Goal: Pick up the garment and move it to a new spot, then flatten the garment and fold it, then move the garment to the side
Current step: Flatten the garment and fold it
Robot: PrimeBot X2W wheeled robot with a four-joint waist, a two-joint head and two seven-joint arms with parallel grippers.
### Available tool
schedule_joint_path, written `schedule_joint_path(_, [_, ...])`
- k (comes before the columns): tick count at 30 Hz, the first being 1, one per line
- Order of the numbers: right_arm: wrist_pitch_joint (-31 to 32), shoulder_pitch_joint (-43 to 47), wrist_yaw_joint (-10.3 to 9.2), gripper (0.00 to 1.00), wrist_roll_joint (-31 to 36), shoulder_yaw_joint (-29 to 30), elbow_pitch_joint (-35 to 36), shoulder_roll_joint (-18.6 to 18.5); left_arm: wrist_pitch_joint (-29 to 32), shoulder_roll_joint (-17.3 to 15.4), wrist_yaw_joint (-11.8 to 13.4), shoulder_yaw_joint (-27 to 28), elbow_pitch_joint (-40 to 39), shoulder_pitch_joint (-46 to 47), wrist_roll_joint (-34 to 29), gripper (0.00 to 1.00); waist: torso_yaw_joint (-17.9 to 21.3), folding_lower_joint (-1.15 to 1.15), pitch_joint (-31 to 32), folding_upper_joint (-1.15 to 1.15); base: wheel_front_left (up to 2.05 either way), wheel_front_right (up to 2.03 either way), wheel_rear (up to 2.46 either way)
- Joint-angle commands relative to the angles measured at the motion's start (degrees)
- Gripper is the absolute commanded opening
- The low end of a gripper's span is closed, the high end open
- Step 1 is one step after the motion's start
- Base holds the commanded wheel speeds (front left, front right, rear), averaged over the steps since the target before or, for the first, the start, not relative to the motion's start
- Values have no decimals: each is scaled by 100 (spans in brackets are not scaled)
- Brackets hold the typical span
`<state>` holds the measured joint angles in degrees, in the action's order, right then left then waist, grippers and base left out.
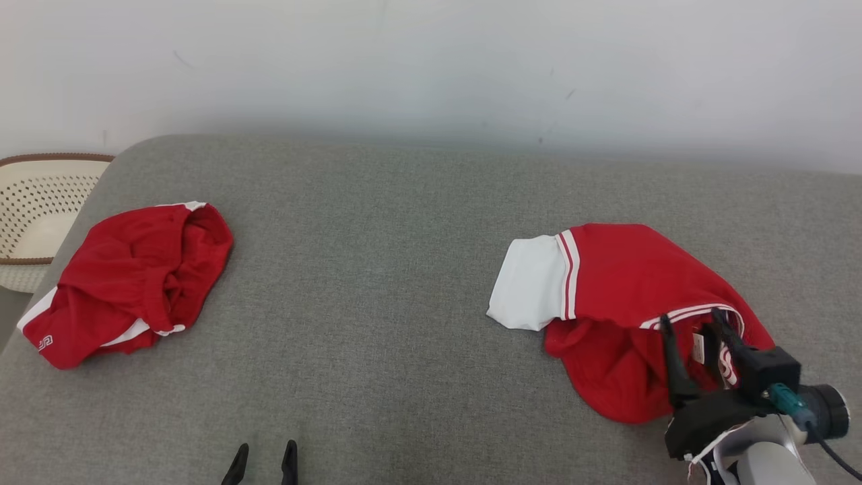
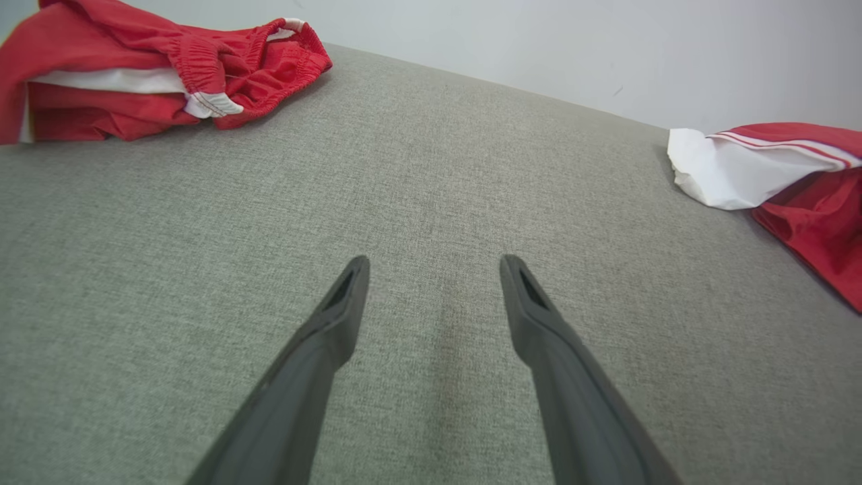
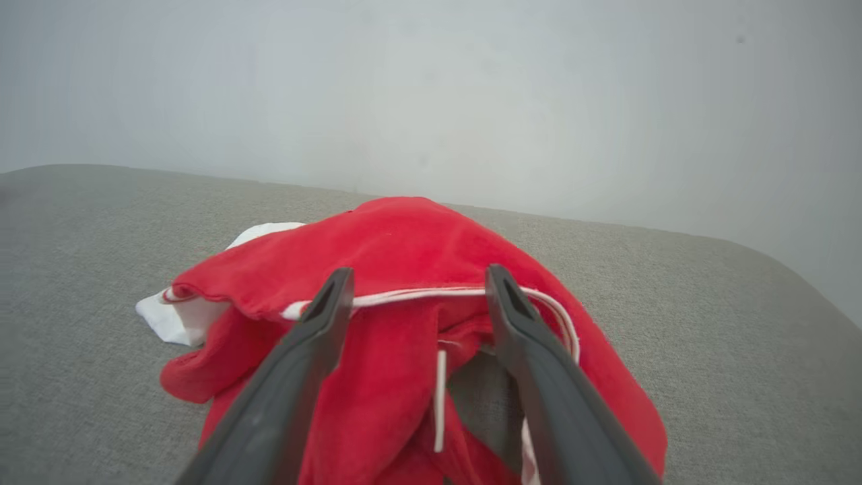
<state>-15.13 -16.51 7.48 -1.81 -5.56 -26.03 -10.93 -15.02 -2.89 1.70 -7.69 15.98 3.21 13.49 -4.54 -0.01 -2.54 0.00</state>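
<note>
Crumpled red shorts (image 1: 128,283) lay far left on grey fabric cushion (image 1: 377,269). Your left gripper (image 1: 266,448) hovered spread, empty. Red jersey with white sleeve (image 1: 619,276) lay right; your right gripper (image 1: 691,318) straddled its striped edge, unclosed. Pick-up step, likely: you needed to pinch, then lift.

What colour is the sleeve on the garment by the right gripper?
The sleeve is white, edged with red stripes; clearest in the head view.

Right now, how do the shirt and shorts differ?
The shirt lies on the robot's right, the shorts on its left. The shirt shows a white sleeve; the shorts show a gathered waistband. The open right gripper is at the shirt, none at the shorts. Both are red and crumpled.
</note>
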Motion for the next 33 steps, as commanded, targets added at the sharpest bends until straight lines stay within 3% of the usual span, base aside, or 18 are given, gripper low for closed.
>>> schedule_joint_path(1, [-1, -19, 2, 100, 80, -187, -33, -102, -25, 0, 22, -15, 28, -103, 20, 100, -10, 1, 1, 0, 0, 0, 0])
schedule_joint_path(11, [-1, -607, 2, 100, 463, -1532, -639, -655, -25, 0, 33, -79, 106, -117, 157, 100, -330, 1, -25, 0, 0, 0, 0])
schedule_joint_path(18, [0, -848, 2, 100, 630, -2006, -1165, -879, -25, 0, 61, -87, 97, -244, 209, 100, -413, 1, -19, 0, 0, 0, 0])
schedule_joint_path(25, [0, -936, 2, 100, 501, -2696, -1116, -1070, -25, 0, 41, -133, 46, -215, 210, 100, -393, 1, -47, 0, 0, 0, 0])
schedule_joint_path(33, [123, -1290, 2, 100, 570, -2575, -1535, -1049, -25, 1, 31, -166, 68, -102, 265, 100, -308, 1, -145, 0, 0, 0, 0])
